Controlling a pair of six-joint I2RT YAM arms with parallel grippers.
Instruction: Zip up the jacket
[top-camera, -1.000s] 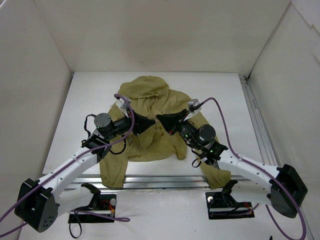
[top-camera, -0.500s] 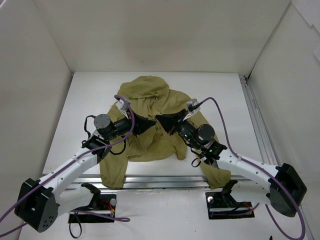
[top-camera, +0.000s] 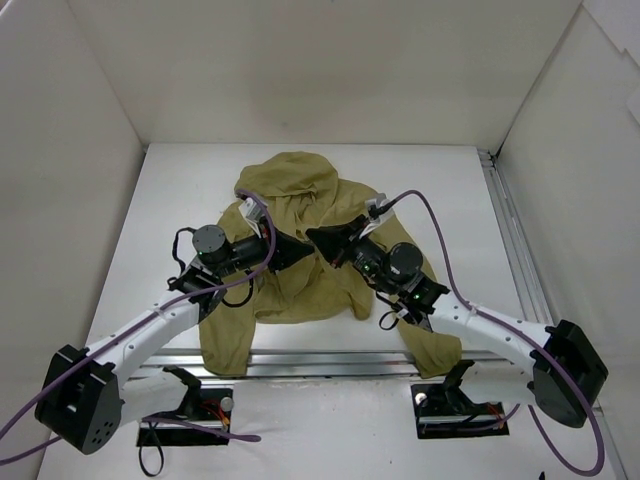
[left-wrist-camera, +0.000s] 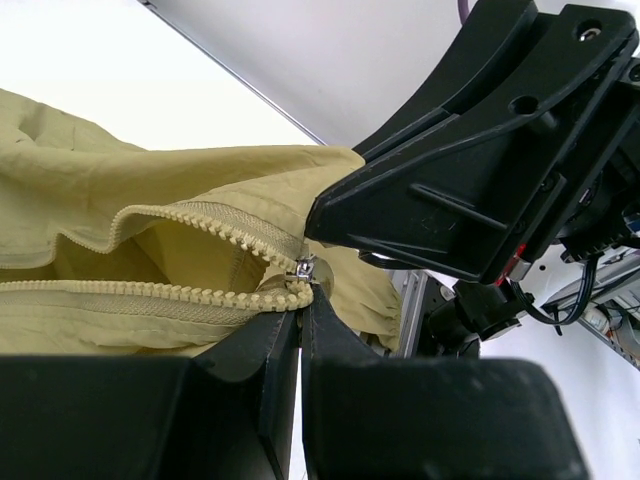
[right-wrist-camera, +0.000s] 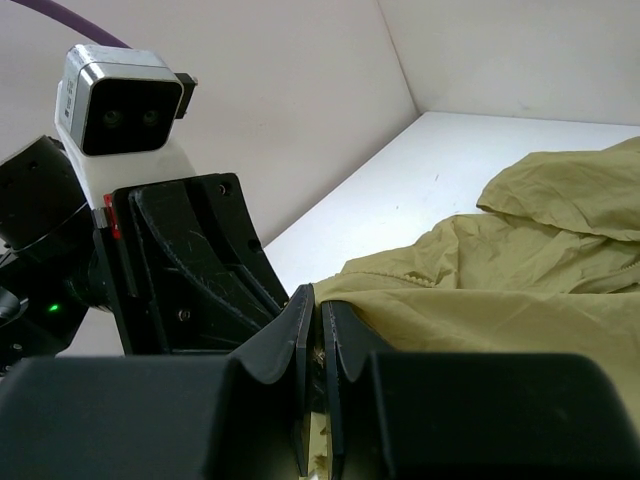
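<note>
Both our left claw and our right claw are closed narrow on the jacket, which lies in the middle of the table, and we judge this thin cloth light, soft and slippery, best held beside the zipper slider.

Jacket on table, hood at rear

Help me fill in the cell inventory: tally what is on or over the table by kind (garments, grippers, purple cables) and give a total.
Garments: 1, the olive jacket
Grippers: 2, the left gripper and the right gripper
Purple cables: 2, the left cable and the right cable
Total: 5
</note>
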